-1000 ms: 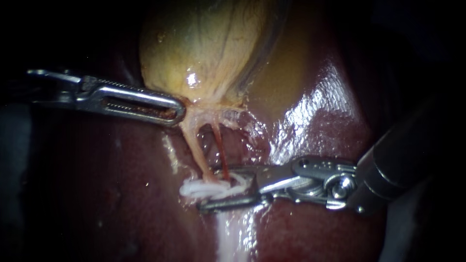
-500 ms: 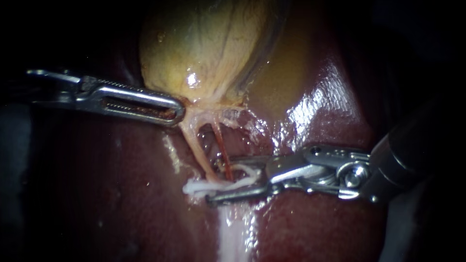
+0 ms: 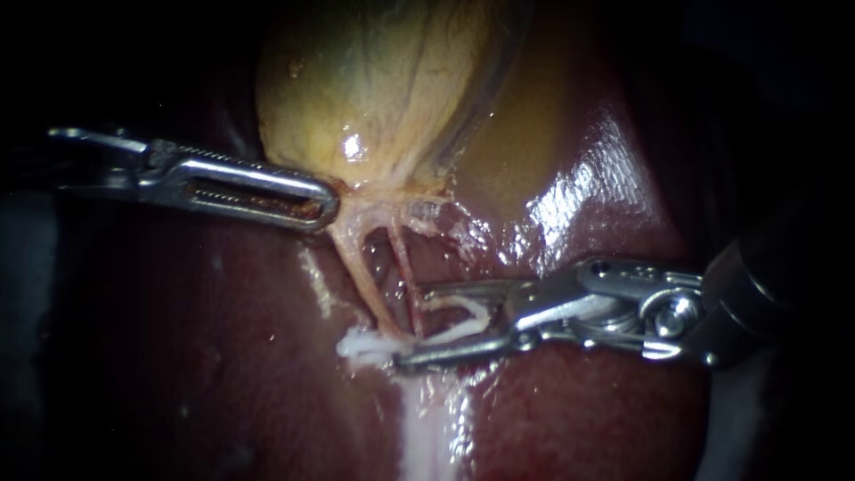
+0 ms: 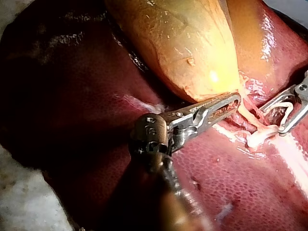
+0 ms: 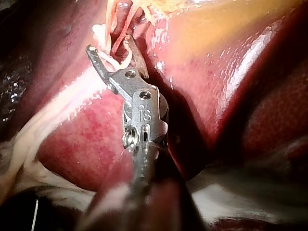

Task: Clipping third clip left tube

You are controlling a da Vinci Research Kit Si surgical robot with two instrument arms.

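1. At the gallbladder's neck, the left instrument [image 3: 316, 207] is gripping: its long slotted jaws are lying together, pinching the lower end of the gallbladder [image 3: 374, 80]. My read is that it is pulling the neck sideways to stretch the tubes and stand them off the liver [image 3: 579, 419].
2. Below that grip, the left tube [image 3: 363, 272] is running taut and pale from the neck down to a white clump [image 3: 361, 343] on the liver. A thinner red tube [image 3: 405, 276] is lying just beside it, on the right instrument's side.
3. The right instrument [image 3: 411, 325] is reaching in level across the liver with its jaws well apart. The tips are sitting at the foot of the tubes; the red tube is crossing the gap at the tips and the left tube is standing just beyond them.
4. A thin white strand [image 3: 463, 312] is looping inside that gap. I cannot tell whether it is a clip or loose tissue, and the jaws are not closing on anything.
5. Judging by this, the clip is not yet on: the jaws are needing to straddle the left tube alone, clear of the red one.
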